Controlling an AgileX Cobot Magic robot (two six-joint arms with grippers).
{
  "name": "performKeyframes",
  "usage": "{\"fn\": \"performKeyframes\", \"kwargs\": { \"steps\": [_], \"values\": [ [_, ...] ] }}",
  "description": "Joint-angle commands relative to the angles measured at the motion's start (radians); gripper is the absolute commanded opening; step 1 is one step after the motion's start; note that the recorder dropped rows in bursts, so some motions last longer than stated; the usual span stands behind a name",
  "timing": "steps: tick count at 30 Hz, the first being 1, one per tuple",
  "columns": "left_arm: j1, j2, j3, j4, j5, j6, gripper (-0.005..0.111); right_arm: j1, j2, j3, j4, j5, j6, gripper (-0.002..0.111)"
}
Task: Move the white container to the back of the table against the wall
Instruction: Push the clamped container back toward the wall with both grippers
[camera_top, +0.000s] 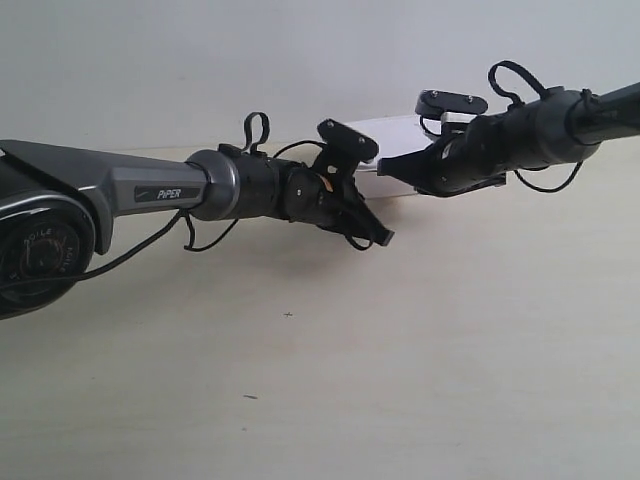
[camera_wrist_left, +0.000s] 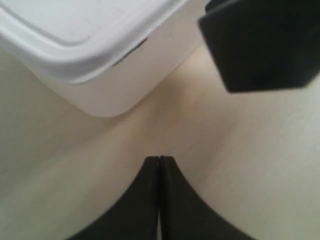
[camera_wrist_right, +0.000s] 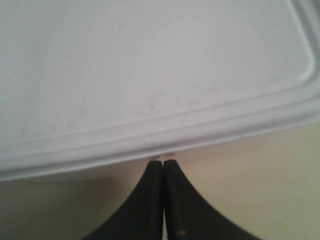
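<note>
The white container (camera_top: 396, 134) lies far back on the table (camera_top: 420, 340), close under the wall (camera_top: 200, 60), partly hidden by both arms. In the right wrist view my right gripper (camera_wrist_right: 163, 162) is shut and empty, its tips touching the rim of the container's lid (camera_wrist_right: 150, 75). It belongs to the arm at the exterior view's right (camera_top: 386, 166). My left gripper (camera_wrist_left: 159, 159) is shut too, holding nothing. It hovers over bare table, a short way off a rounded corner of the container (camera_wrist_left: 85, 35), and is the arm at the exterior view's left (camera_top: 385, 237).
The right gripper's dark body (camera_wrist_left: 260, 45) shows in the left wrist view, just beside the container's corner. A few tiny dark specks (camera_top: 288, 315) dot the pale table in front of the arms.
</note>
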Motion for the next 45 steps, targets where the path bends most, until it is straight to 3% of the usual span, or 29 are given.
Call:
{"fn": "performKeyframes", "kwargs": {
  "steps": [1,22,31,45],
  "values": [
    [0.001,-0.004,-0.004,0.008,0.007,0.036,0.000,-0.004,0.030,-0.059,-0.003,0.021,-0.004,0.000],
    [0.001,-0.004,-0.004,0.008,-0.017,0.093,0.000,0.030,0.115,-0.275,0.005,0.065,-0.006,0.000],
    [0.001,-0.004,-0.004,0.008,-0.017,0.093,0.000,0.030,0.115,-0.278,-0.018,0.092,-0.010,0.000],
    [0.001,-0.049,-0.004,0.008,0.117,0.107,0.000,0.030,0.115,-0.278,-0.107,0.164,-0.014,0.000]
  ]
}}
